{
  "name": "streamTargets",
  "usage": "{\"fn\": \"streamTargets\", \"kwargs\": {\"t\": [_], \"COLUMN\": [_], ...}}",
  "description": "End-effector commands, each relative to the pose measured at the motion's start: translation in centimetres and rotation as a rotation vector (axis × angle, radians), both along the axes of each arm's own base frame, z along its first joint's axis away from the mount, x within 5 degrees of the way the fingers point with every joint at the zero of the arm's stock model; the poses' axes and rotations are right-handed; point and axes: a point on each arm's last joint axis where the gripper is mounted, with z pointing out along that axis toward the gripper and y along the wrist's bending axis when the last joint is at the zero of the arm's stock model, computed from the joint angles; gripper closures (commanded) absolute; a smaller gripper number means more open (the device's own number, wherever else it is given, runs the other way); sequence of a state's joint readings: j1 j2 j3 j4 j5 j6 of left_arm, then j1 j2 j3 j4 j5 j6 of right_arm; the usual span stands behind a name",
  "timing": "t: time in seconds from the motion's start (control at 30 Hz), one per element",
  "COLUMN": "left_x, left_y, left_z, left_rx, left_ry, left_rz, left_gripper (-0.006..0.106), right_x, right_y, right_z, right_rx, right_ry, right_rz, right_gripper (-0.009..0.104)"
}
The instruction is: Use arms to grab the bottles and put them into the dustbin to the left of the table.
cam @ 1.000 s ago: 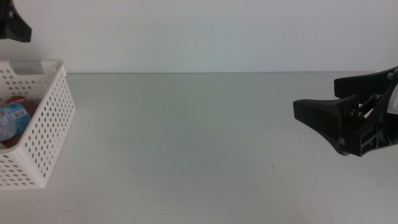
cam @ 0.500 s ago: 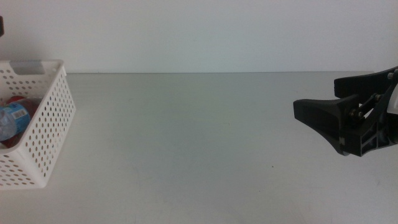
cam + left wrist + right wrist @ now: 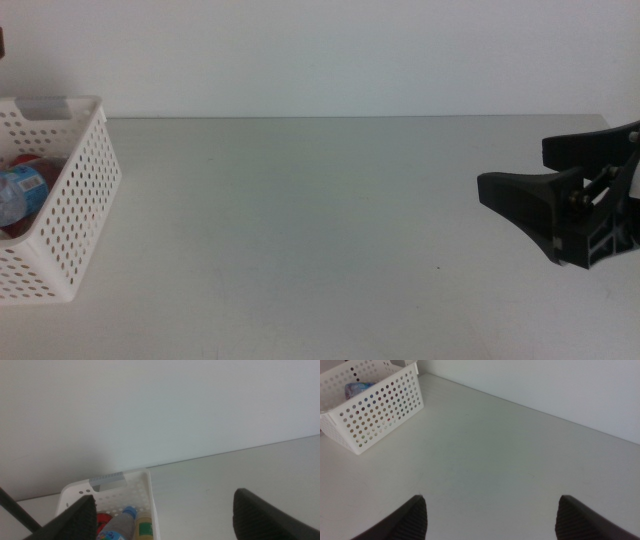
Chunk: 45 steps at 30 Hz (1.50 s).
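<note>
The water bottle (image 3: 120, 525), tea bottle (image 3: 143, 528) and red can (image 3: 103, 521) lie inside the dustbin (image 3: 85, 190) at the table's (image 3: 300, 220) left edge. The left gripper (image 3: 165, 515) hangs above the dustbin, jaws spread and empty. The right gripper (image 3: 520, 170), also agape, hovers well apart at the table's right side.

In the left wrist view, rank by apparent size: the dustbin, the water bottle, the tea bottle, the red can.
1. White dustbin, clearly largest.
2. Water bottle.
3. Tea bottle, similar to the water bottle; both are cut off, so unsure.
4. Red can, mostly hidden.
</note>
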State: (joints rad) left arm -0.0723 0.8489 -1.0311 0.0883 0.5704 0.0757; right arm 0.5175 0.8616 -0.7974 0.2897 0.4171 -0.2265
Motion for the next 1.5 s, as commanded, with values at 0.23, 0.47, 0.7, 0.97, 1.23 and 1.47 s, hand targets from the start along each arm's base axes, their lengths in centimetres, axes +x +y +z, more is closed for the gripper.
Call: {"fn": "streamTargets", "kwargs": {"t": [0.23, 0.47, 0.7, 0.97, 1.23, 1.47], "left_x": [-1.2, -6.3, -10.3, -11.7, -11.3, -11.2], "left_y": [-0.1, 0.3, 0.6, 1.0, 0.7, 0.7], "left_z": [-1.0, -7.6, -14.6, -20.9, -24.5, -24.4], "left_rx": [-0.011, -0.012, -0.018, -0.023, -0.185, -0.196], "left_ry": [-0.069, -0.034, -0.066, -0.151, -0.072, -0.08], "left_rz": [-0.011, -0.012, -0.016, 0.046, 0.084, 0.084], "left_gripper": [0.008, 0.008, 0.008, 0.008, 0.008, 0.008], "right_x": [-2.9, -6.6, -8.7, -9.7, -9.8, -9.8], "right_y": [-5.9, -9.2, -9.4, -9.4, -9.4, -9.4], "right_z": [-2.5, -9.2, -13.7, -17.0, -17.3, -17.3], "right_rx": [-0.082, -0.138, -0.129, -0.125, -0.125, -0.125], "right_ry": [-0.19, -0.211, -0.227, -0.281, -0.27, -0.27], "right_rz": [-0.264, -0.509, -0.526, -0.533, -0.531, -0.531], "right_gripper": [0.03, 0.03, 0.03, 0.03, 0.03, 0.03]}}
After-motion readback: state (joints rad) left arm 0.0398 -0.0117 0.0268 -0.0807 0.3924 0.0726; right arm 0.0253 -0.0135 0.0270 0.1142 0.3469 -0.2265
